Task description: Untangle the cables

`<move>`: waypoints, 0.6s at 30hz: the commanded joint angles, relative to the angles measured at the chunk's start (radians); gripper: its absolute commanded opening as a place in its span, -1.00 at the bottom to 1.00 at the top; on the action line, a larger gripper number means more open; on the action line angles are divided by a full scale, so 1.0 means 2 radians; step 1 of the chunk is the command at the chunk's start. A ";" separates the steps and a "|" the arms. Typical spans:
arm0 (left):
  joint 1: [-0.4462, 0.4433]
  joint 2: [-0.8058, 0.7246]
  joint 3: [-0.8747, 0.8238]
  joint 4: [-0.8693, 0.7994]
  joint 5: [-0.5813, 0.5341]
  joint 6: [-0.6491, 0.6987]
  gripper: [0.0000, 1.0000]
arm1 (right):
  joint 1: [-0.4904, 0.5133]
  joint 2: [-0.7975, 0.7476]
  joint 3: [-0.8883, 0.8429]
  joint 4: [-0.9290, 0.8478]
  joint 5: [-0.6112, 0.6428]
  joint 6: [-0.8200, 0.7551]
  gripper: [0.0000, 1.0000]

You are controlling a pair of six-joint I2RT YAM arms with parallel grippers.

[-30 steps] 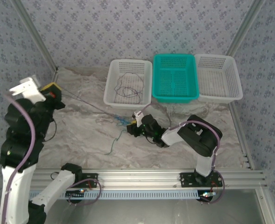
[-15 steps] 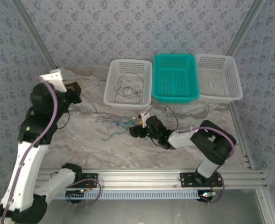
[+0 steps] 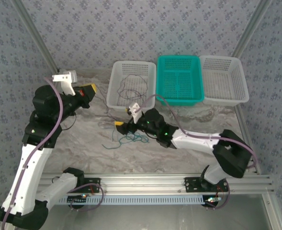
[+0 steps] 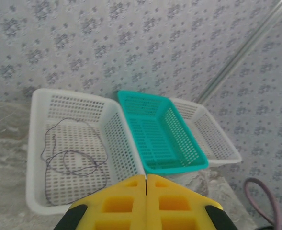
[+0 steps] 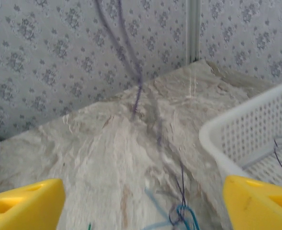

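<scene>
Overhead view first: the left gripper (image 3: pixel 89 90) is hanging raised beside the near white basket (image 3: pixel 113 79) with its yellow pads pressed together. A thin dark strand (image 3: pixel 102 108) appears to be running from them down toward the tangle. The right gripper (image 3: pixel 123 126) is hanging raised over the marbled tabletop (image 3: pixel 78 143), jaws spread wide with nothing between them, just beside the blue and teal knot (image 3: pixel 132 136). A looped dark cable (image 3: pixel 131 88) is already lying in that white basket.

Left wrist view: the fingers (image 4: pixel 121 206) are meeting with no gap, though I am not making out the strand at their seam. The looped dark cable (image 4: pixel 69 153) is resting on the basket floor ahead.

Right wrist view: the two pads are standing far apart at the bottom corners, the knot (image 5: pixel 181 213) is lying between them, and the dark strand (image 5: pixel 131 57) is climbing up and away from it.

I am judging the step to be pinning the knot while the left side draws the dark strand free. I am planning to settle the right jaws on the blue and teal loops only, keeping the dark strand outside the pads. The left pull should be slow and steady, so the knot is not dragging along or tightening.
</scene>
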 commanded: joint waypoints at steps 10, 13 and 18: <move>-0.001 -0.024 0.099 0.014 -0.045 -0.004 -1.00 | 0.010 0.193 0.036 -0.004 0.043 0.001 0.17; -0.001 -0.027 0.110 0.025 -0.078 -0.007 -1.00 | 0.009 0.212 0.020 -0.001 0.067 0.005 -0.34; 0.000 -0.026 0.137 0.002 -0.189 0.001 -1.00 | -0.011 0.209 -0.016 0.029 0.081 0.045 -0.66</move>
